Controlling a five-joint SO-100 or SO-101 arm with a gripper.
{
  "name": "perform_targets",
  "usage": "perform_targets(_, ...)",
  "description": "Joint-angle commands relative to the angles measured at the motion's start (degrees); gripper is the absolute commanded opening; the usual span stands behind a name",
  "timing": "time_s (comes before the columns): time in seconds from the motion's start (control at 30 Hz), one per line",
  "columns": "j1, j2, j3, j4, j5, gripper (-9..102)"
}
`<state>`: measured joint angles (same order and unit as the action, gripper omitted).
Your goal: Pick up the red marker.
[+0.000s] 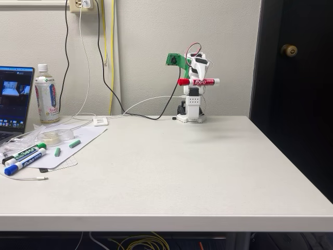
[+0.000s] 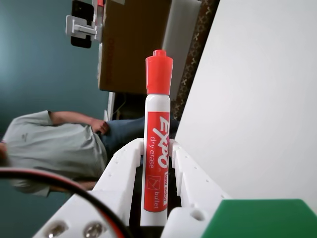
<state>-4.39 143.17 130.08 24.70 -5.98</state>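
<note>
One red marker [image 1: 199,82] lies crosswise in the closed claw [image 1: 196,78] of a small white robot arm [image 1: 191,104], held well above the pale desk [image 1: 177,172] at the far edge near the wall, in the fixed view. Its red cap points left and its white end sticks out to the right of the claw. From the wrist view the same red marker [image 2: 157,148] stands between two white fingers [image 2: 121,171], which press on its barrel at the "EXPO dry erase" label, cap away from the camera. A person in a grey shirt [image 2: 54,146] appears behind it, turned sideways in that picture. Back in the fixed view, a green-capped marker [image 1: 24,152] and a blue-capped marker [image 1: 23,162] rest side by side on a white sheet [image 1: 78,143] at the desk's left, near two loose green caps [image 1: 66,147]. A plastic bottle [image 1: 46,95] and an open laptop [image 1: 14,101] sit behind them, with cables [image 1: 101,57] running down the wall
</note>
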Motion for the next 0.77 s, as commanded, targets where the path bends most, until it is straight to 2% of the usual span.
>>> perform_targets(0.0, 1.41, 4.92, -1.49, -0.18, 4.66, 3)
perform_targets(0.37, 3.16, 8.53, -1.41, 0.7, 9.93, 3)
perform_targets(0.73, 3.34, 8.79, -1.41, 0.7, 10.28, 3)
